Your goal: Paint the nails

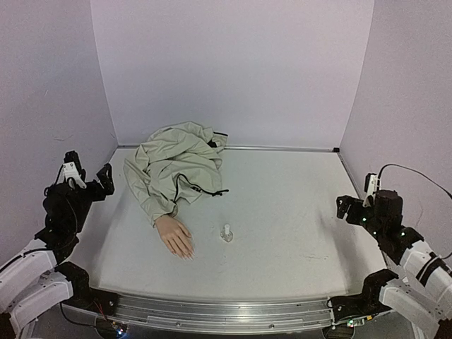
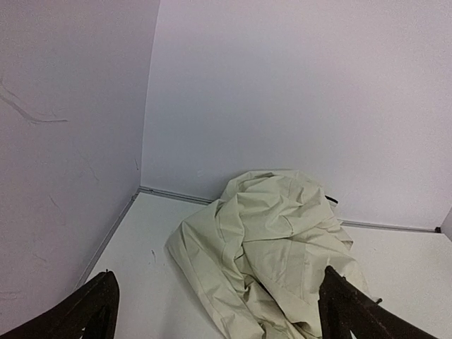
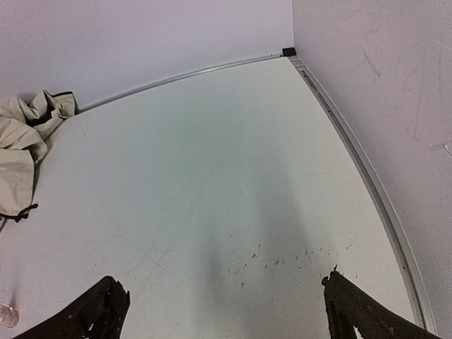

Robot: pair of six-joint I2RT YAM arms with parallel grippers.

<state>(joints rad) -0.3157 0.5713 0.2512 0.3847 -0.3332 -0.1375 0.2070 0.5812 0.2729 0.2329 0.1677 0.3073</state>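
Any label on the small bottle [image 1: 227, 232] is too small to read. The tabletop [image 1: 296, 205] is walled on its left, far and right sides, with wide open room across its right half. A beige jacket [image 1: 176, 166] lies heaped at the far left. Its sleeve ends in a pink hand [image 1: 175, 235], nails [image 1: 186, 253] pointing near, just left of the bottle. My left fingers [image 1: 88, 180] and right fingers [image 1: 357, 210] are spread wide at opposite tabletop edges, holding nothing.

Crumpled matt cloth jacket [image 1: 176, 169]; clear glass bottle [image 1: 227, 232]; scuffed matt table [image 1: 296, 212].
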